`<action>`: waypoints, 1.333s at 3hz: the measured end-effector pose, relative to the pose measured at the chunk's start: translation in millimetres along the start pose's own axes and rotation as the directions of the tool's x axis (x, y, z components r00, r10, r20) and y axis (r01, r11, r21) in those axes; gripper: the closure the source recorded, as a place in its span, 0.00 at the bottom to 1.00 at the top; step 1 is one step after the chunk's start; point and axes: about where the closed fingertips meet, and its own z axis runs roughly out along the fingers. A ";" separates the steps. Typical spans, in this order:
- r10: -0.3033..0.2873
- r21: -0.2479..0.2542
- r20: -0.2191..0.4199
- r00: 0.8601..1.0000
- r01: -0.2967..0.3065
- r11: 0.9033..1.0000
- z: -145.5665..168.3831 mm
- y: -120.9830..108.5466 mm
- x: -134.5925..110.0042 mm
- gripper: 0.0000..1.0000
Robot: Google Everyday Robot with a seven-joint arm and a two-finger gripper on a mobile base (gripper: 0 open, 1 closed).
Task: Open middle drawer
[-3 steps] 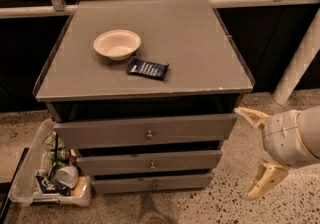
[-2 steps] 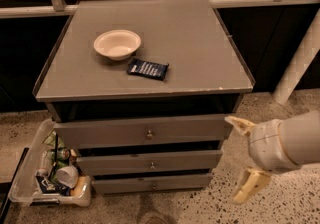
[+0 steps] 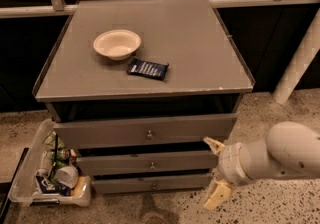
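The grey cabinet has three stacked drawers. The middle drawer has a plain flat front with a small round metal knob at its centre, and it looks pushed in. My gripper is open, with one cream fingertip above and one below. It sits at the right end of the middle drawer's front, well to the right of the knob, and holds nothing. The taller top drawer and the narrow bottom drawer are shut too.
A cream bowl and a dark snack packet lie on the cabinet top. A clear bin of cans and cups stands on the floor at the left. A white post stands at the right.
My arm and gripper have moved left, from beside the cabinet to the right end of the drawer fronts. The drawers have not moved.
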 end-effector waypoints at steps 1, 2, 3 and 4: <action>-0.003 0.009 0.032 0.999 0.003 1.000 44.3 -2.0 14.3 0.00; -0.064 0.072 0.078 0.995 0.058 0.996 82.2 -21.8 26.5 0.00; -0.064 0.066 0.083 0.995 0.059 0.996 84.4 -19.8 24.9 0.00; -0.064 0.087 0.052 0.997 0.060 0.994 97.8 -29.1 41.5 0.00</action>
